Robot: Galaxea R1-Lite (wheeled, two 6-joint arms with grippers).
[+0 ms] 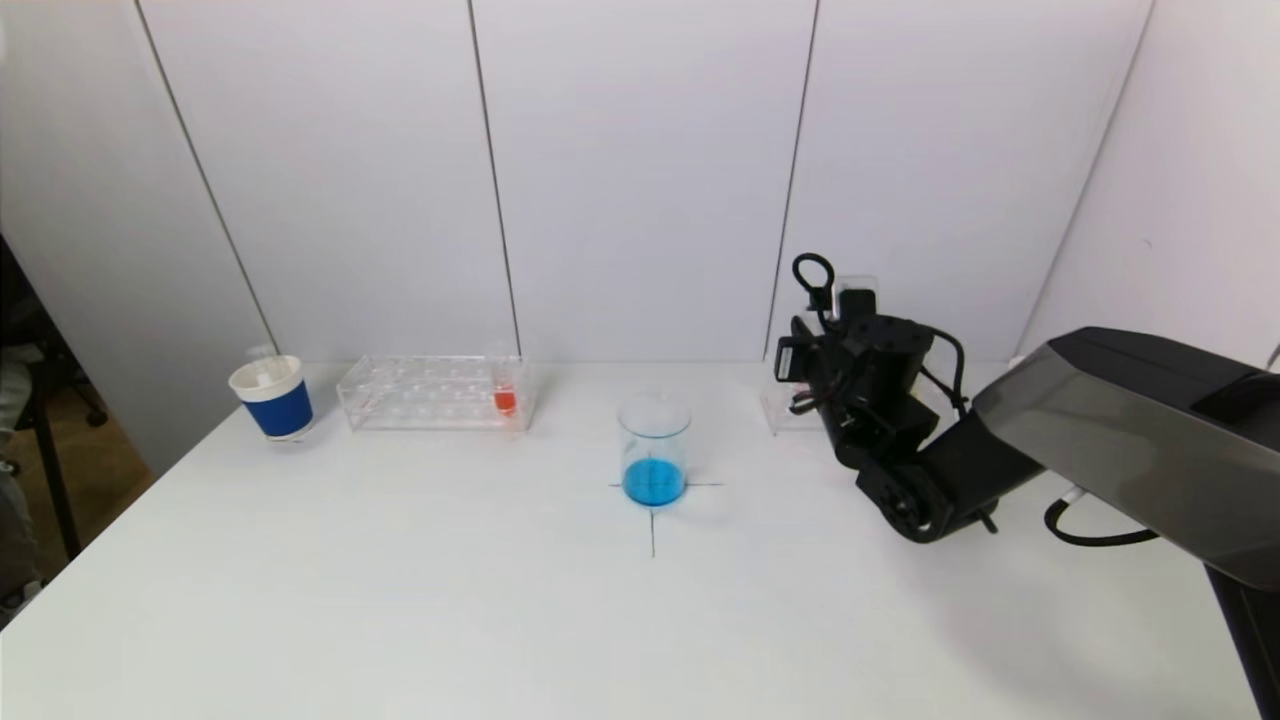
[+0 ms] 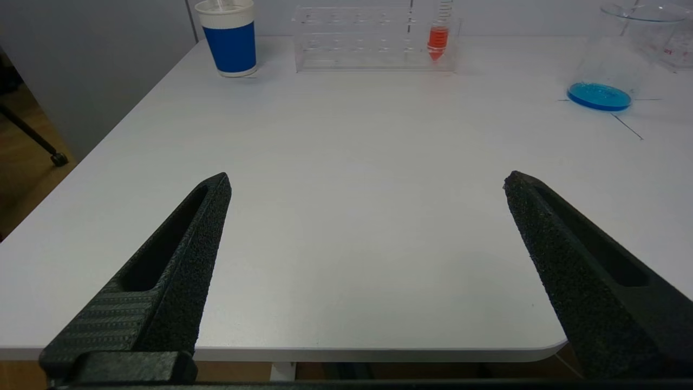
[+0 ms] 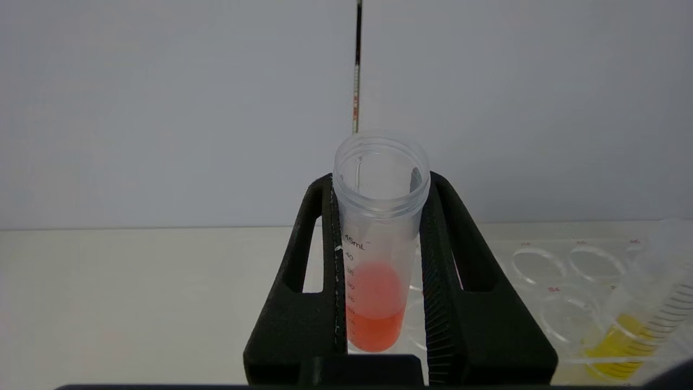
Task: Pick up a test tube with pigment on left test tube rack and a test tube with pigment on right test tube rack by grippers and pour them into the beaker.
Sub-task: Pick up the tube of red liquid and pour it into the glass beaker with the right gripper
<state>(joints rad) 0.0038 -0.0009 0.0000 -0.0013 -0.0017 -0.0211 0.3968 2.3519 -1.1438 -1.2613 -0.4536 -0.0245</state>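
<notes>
We see the right tool (image 3: 379, 260) pinching an upright orange tube (image 3: 377, 244) mid-frame so nothing spills, while the left tool (image 2: 365, 184) hangs spread over the desk (image 2: 346, 179).

Blue-and-white paper cup (image 1: 272, 396) at the white table's (image 1: 400, 600) far left (upright), black cross mark (image 1: 652, 530) mid-table

Head view: high above the near edge of the bench (image 1: 400, 620), angled forward and down toward the far edge and wall. Left wrist view: low over the near left edge, just behind the left pincer (image 2: 368, 181), facing the far edge. Right wrist view: very close behind the right pincer (image 3: 379, 216), level, facing the wall. Shared by head and left wrist: blue cup (image 1: 272, 397), beaker (image 1: 654, 450).
</notes>
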